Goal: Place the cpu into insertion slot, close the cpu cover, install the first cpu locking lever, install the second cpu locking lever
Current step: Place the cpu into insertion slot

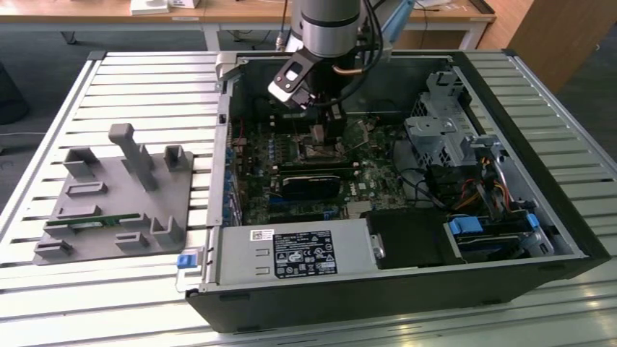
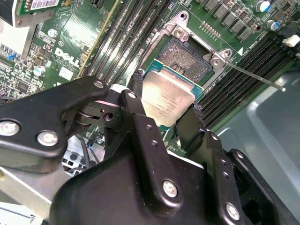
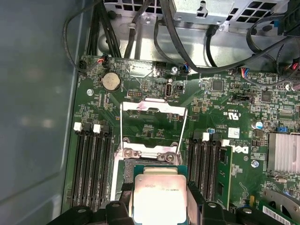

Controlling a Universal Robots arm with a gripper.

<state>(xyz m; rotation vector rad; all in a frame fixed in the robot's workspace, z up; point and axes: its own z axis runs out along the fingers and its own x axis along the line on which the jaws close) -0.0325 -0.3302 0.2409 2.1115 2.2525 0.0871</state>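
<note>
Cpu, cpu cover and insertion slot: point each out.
the cpu (image 2: 166, 96), second wrist view, centre of metal top.
the cpu cover (image 3: 154, 105), first wrist view, free edge of the frame.
the insertion slot (image 2: 185, 58), second wrist view, contact field.

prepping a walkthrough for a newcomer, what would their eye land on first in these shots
The silvery cpu pinched in the black gripper stands out first, hanging near the empty socket on the green motherboard. Beside the socket, the cpu cover stands flipped open. In the exterior view, the arm reaches down into the open computer case.
</note>
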